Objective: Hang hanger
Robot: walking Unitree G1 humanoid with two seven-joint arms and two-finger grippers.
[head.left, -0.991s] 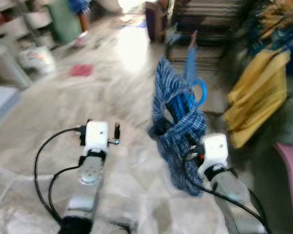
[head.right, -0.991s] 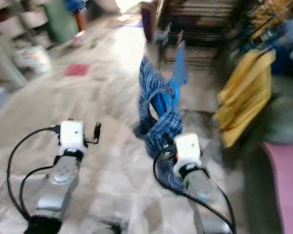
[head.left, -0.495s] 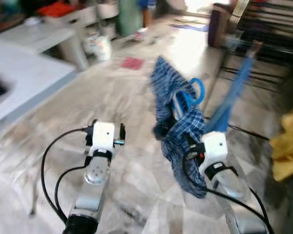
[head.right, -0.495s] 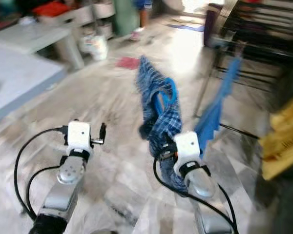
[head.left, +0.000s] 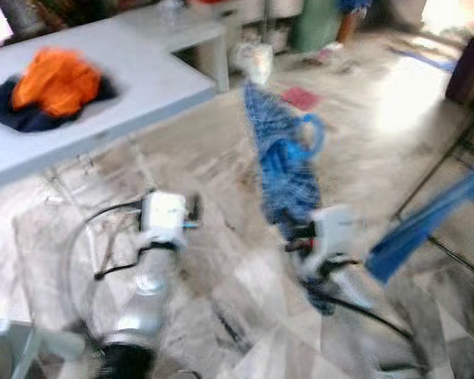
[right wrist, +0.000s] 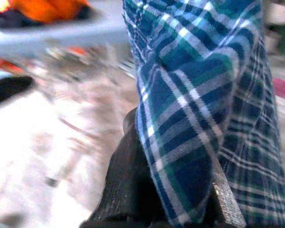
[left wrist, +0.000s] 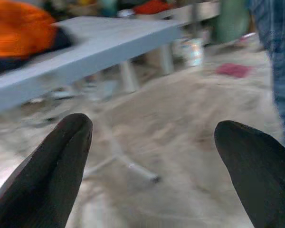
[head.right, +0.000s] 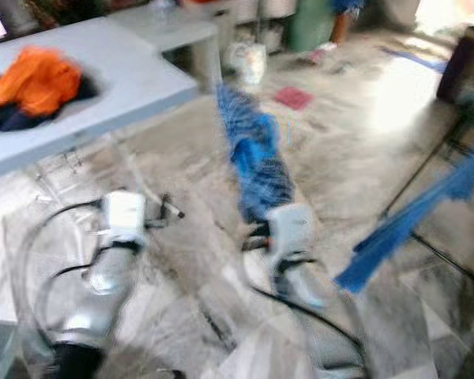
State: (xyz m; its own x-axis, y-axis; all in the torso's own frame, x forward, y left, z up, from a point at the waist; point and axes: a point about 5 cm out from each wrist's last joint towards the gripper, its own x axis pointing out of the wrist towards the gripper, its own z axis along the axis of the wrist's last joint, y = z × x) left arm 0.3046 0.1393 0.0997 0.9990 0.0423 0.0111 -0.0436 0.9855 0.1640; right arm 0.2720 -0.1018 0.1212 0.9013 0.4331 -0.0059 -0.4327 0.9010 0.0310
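At far left a grey table [head.left: 142, 79] carries a heap of orange cloth [head.left: 59, 79] lying on a dark garment [head.left: 24, 118]. The floor [head.left: 221, 158] before it is pale, veined stone, and both eye views are blurred.

The left gripper [head.left: 191, 212] is held out over the floor, just below the table's near edge, holding nothing. In the left wrist view its two black fingers [left wrist: 52, 166] stand wide apart, with bare floor and the table's legs between them.

To its right hangs a blue plaid shirt [head.left: 280, 158], draped over a blue hanger [head.left: 312, 130] whose loop shows near the top of the bundle. The shirt is up in the air, well clear of the floor, with its lower end at the right gripper [head.left: 296, 237]. In the right wrist view the plaid cloth [right wrist: 204, 118] wraps over a black finger [right wrist: 133, 190], so the jaws are clamped on the shirt; the hanger itself cannot be made out inside the grip.

Behind the shirt, near the table's leg, stands a white bag [head.left: 257, 59], and a small red cloth [head.left: 300, 97] lies on the floor. At far right a blue cloth [head.left: 434, 221] slants down from a dark metal rack [head.left: 458, 150].
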